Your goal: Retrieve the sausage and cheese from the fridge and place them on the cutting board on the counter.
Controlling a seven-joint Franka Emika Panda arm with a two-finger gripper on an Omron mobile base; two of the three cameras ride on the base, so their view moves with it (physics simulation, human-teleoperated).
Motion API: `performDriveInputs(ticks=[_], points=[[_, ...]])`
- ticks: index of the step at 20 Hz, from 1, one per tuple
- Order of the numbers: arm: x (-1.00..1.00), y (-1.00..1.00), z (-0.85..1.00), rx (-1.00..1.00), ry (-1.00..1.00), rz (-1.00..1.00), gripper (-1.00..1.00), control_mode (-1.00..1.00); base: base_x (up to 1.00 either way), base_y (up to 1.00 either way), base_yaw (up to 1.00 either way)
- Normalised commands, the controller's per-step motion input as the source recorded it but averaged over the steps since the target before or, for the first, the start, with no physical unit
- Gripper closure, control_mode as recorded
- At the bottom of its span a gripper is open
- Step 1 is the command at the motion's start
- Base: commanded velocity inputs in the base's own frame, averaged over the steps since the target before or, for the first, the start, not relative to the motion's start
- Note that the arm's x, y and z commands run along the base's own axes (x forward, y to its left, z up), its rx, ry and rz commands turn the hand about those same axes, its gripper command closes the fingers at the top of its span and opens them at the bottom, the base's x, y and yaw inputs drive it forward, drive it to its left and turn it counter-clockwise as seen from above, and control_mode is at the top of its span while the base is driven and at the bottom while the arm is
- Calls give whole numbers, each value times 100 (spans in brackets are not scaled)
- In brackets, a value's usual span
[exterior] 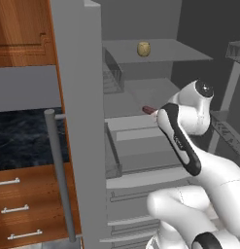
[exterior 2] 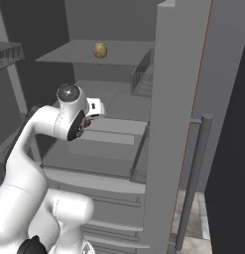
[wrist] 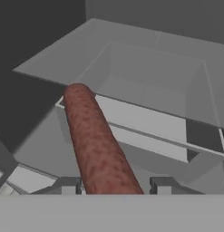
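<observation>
The fridge (exterior: 141,146) stands open with my arm reaching into it. My gripper (wrist: 114,186) is shut on the sausage (wrist: 93,136), a dark reddish-brown cylinder that points away from the hand over a grey shelf and an open bin. The sausage's tip (exterior: 149,109) pokes out beside the white wrist at middle-shelf height. The cheese (exterior: 144,48), a small yellow-tan chunk, rests on the upper shelf above the hand; from the other side the cheese (exterior 2: 99,49) sits at the top centre. The black counter (exterior: 24,141) lies left of the fridge. The cutting board is out of view.
The open fridge door (exterior: 77,121) with its long bar handle (exterior: 58,170) stands between the arm and the counter; the other door (exterior 2: 171,124) is on the right in the right base view. Wooden drawers (exterior: 24,209) sit under the counter. Door racks (exterior 2: 7,52) flank the arm.
</observation>
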Motion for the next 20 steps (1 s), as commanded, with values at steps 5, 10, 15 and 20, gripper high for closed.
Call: performDriveInputs(ticks=[5,10,15,20], points=[[-62,13,0,10,0,-5,100,-100,0,0,0],[-10,2,0,3,0,0,100,-100,0,0,0],[0,0,0,0,0,0,100,-100,0,0,0],[0,0,0,0,0,0,100,-100,0,0,0]])
